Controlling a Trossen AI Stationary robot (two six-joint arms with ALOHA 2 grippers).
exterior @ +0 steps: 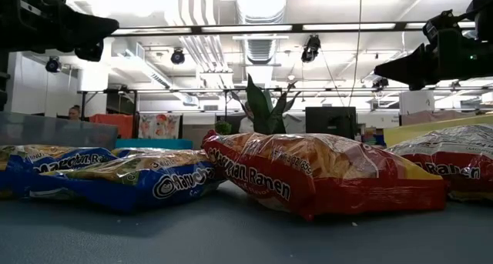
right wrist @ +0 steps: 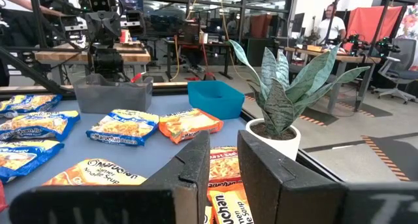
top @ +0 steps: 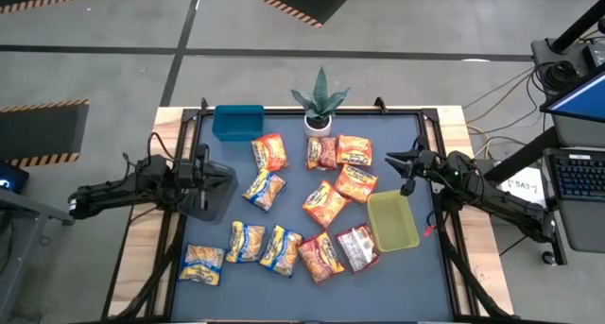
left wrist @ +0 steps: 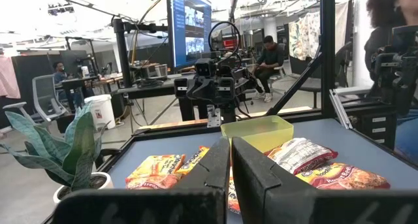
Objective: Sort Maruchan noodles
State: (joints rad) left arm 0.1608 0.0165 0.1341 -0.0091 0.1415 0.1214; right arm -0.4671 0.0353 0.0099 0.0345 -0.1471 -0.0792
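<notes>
Maruchan noodles (top: 326, 203) lie between the end effectors — left (top: 227, 178) closed, right (top: 395, 160) slightly apart, empty.

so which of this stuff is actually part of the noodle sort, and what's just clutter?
Job:
- Maruchan noodles, scattered on the mat
- blue bin
- yellow-green bin

Lying about:
- potted plant
- laptop off the table

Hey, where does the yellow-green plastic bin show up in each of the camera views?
High view: the yellow-green plastic bin sits right of centre, by the right arm.
Low view: only its rim shows at the right, behind a red ramen packet.
Left wrist view: centre, across the table, before the far arm.
Right wrist view: not in it.
Shared landmark: the small potted plant with spiky leaves in a white pot.
</notes>
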